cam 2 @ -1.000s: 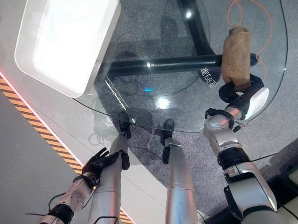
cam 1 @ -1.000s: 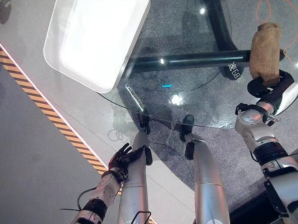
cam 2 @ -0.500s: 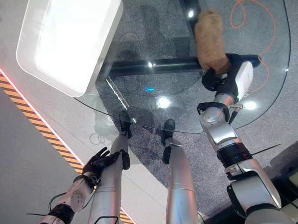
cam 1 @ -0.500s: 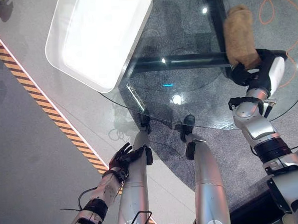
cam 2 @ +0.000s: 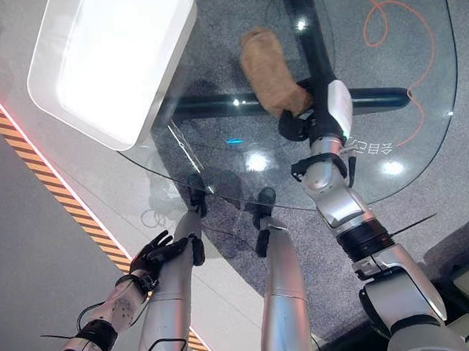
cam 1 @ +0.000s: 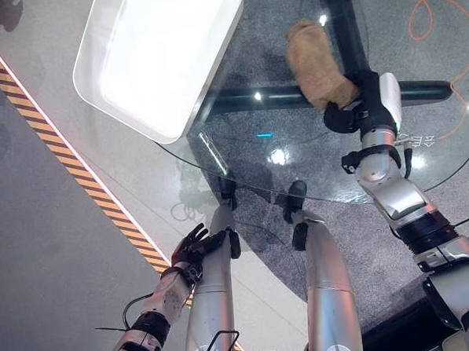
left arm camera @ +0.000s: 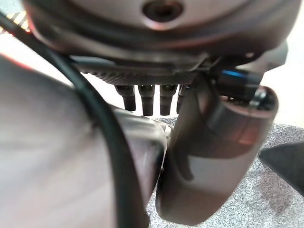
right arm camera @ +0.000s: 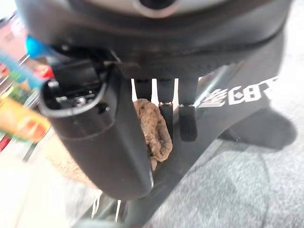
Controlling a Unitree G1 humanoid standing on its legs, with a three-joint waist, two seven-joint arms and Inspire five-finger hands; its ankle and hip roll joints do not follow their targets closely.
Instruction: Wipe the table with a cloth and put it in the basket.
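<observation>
Leftward across the glass table (cam 1: 242, 171) went the right hand (cam 1: 355, 110), carrying the brown cloth (cam 1: 314, 64) above the tabletop: a second before, the cloth had been near the table's right edge, and now it was near the middle, over the dark crossbar of the frame below. From where I stood the cloth looked rolled into a thick bundle, one end tucked under the hand, the other pointing away toward the far side. The right hand's fingers (right arm camera: 187, 121) were curled down on the cloth with the thumb closing beside it, so it was clamped on the fabric. The white basket (cam 1: 120, 99) stood at the table's far left, well apart from the cloth. The left hand (cam 1: 192, 245) hung low beside the robot, fingers loosely spread, holding nothing.
</observation>
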